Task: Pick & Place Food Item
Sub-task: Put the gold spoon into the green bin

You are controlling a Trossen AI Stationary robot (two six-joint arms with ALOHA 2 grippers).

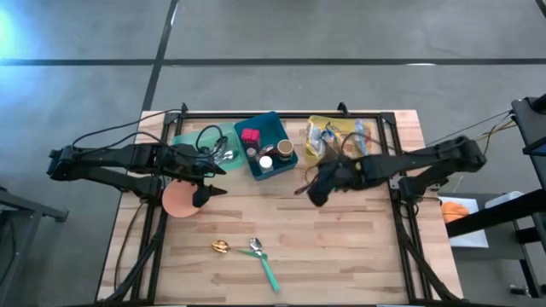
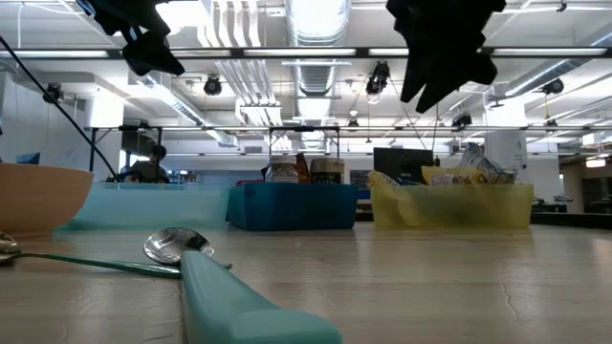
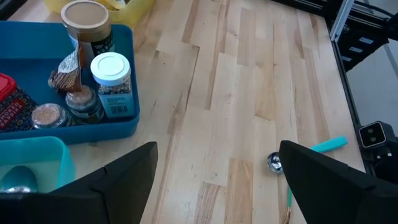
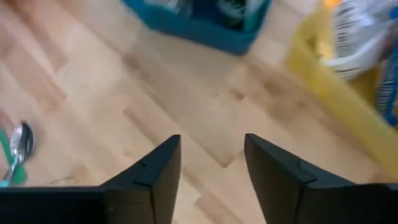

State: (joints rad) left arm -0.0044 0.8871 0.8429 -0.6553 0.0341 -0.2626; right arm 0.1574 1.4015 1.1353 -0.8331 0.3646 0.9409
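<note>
Table (image 1: 341, 247), wooden slats, seen from above; items listed left to right.

Left gripper (image 1: 210, 181): over the table's 9 o'clock side, fingers (image 3: 124, 180) spread wide apart, nothing between them. It hangs above the bowl's edge.

Bowl (image 1: 180, 199): salmon-pink, at 9 o'clock, just beside the green bin.

Green bin (image 1: 189, 141): pale teal, at 10 o'clock, holding metal cutlery; touching or just beside the blue bin.

Gold spoon (image 1: 221, 247): at 7 o'clock, near the front edge.

Green spoon (image 1: 263, 260): metal bowl, green handle, at 6 o'clock, just beside the gold spoon.

Blue bin (image 1: 281, 128): at 12 o'clock, holding a red packet (image 1: 250, 136), a white-capped jar (image 3: 112, 85), a brown-lidded tub (image 1: 284, 150) and small spice jars.

Right gripper (image 1: 305, 189): above bare wood near the table's centre, at 5 o'clock from the blue bin; fingers (image 4: 158, 177) part-way apart, empty.

Yellow bin (image 1: 316, 126): at 1 o'clock, holding packaged food items (image 1: 328, 136); the food sits inside this bin, under the right arm.
</note>
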